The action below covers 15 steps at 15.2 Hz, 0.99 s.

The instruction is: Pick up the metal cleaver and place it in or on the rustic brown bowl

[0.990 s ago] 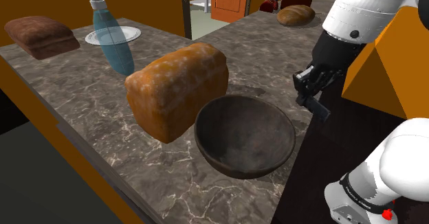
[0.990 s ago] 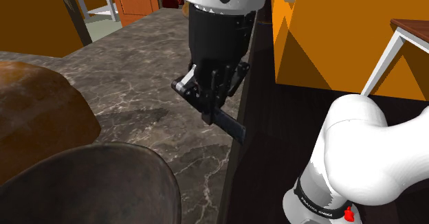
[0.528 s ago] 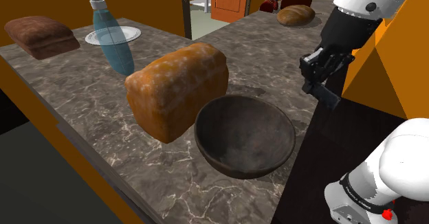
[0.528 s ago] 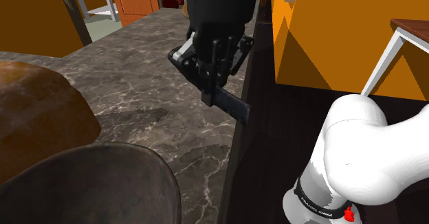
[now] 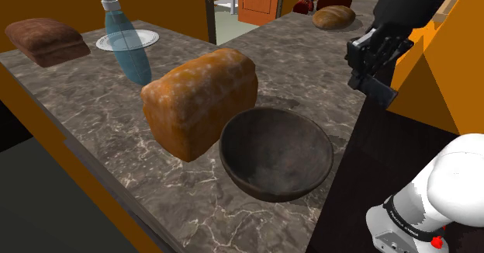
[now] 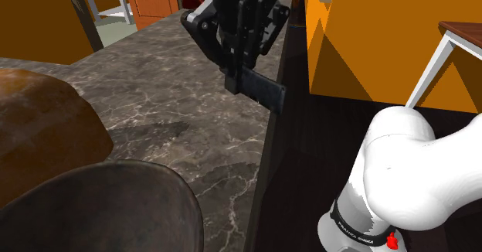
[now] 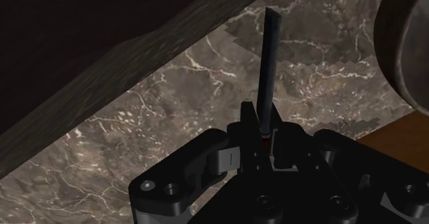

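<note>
The pickup looks done: the fingers (image 7: pixel 245 118) clamp the cleaver (image 6: pixel 259 89) in the air over the counter (image 5: pixel 302 57) edge, and carrying it into the brown bowl (image 5: pixel 275 157) remains.

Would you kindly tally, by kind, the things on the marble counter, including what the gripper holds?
3 loaves: orange-brown loaf, dark brown loaf, far loaf
1 bowl
1 plate
1 pump bottle
1 cleaver, clasped by the gripper
Total: 7
Not counted: small red thing at the far end, unclear.
</note>
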Available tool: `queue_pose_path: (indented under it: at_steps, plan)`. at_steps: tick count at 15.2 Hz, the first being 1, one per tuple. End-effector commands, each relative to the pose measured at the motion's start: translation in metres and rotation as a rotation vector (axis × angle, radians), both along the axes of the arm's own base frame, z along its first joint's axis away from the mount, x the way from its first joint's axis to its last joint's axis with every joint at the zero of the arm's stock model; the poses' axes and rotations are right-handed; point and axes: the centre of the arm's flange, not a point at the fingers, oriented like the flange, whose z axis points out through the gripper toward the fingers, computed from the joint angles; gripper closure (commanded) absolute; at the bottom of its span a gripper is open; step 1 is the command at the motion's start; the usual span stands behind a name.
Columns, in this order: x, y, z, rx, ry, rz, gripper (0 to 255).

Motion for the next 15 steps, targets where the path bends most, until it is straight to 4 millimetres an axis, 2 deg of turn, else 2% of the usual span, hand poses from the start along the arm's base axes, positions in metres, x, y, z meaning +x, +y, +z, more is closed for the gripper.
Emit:
queue_pose_path:
  at_steps: [1,8,15]
  plan:
    - [-0.001,0.001,0.011,0.0,0.0,0.0,255]
    - [-0.001,0.001,0.044,0.0,0.0,0.0,255]
    - [0.009,0.093,0.041,0.0,0.0,0.0,255]
